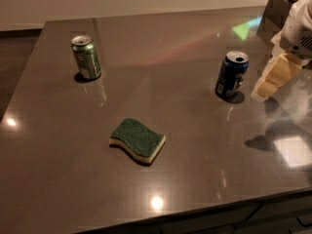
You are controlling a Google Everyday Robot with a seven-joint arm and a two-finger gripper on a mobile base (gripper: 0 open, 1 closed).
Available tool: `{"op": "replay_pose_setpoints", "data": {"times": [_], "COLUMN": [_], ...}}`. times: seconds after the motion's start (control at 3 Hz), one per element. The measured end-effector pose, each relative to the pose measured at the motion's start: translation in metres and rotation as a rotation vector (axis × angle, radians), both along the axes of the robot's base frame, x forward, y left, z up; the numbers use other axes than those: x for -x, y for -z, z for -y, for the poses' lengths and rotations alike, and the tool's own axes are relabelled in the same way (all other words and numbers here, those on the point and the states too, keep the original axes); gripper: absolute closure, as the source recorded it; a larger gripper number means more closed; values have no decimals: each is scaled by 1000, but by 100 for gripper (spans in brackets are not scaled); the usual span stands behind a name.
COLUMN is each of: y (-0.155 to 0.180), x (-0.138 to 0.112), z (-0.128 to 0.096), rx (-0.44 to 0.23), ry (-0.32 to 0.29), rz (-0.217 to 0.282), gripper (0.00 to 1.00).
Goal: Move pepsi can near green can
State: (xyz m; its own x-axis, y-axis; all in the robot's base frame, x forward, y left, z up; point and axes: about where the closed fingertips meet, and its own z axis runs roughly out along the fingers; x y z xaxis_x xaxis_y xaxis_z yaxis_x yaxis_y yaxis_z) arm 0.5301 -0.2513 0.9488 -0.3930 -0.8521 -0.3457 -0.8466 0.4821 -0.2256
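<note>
A dark, polished countertop (204, 179), flat and glossy enough to mirror the ceiling lights, could work against the job: on so slick a surface a nudged can is likely to skid or topple rather than stay put. The robot's white, rounded arm housing (302, 28) hangs over the right edge, with the cream-coloured, blocky gripper (267, 84) angled down just beside the pepsi can (231, 75) but apart from it; whether its jaws are apart or together cannot be told from this angle. A misjudged approach from that side may knock the tall, narrow can over before it is grasped, and thin aluminium could dent under too hard a squeeze. The green-topped sponge (137, 140), soft, wavy in outline, with a pale foam underside, lies near the front, below the straight line between the two cans, and a low carry that drifts forward might clip it. The pepsi can, dark blue and smooth with a silver top, stands upright at right, well apart from the green can (87, 57), upright at far left.
</note>
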Motion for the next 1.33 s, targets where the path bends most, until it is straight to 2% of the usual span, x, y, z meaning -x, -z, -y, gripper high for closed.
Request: {"op": "replay_pose_setpoints", "data": {"times": [0.33, 0.67, 1.33], "y": [17, 26, 33], "x": [-38, -56, -70], "z": [10, 6, -17], "rx": [-69, -127, -222], "ry": [71, 98, 97], "rz": [24, 28, 16], "gripper": [0, 0, 0]}}
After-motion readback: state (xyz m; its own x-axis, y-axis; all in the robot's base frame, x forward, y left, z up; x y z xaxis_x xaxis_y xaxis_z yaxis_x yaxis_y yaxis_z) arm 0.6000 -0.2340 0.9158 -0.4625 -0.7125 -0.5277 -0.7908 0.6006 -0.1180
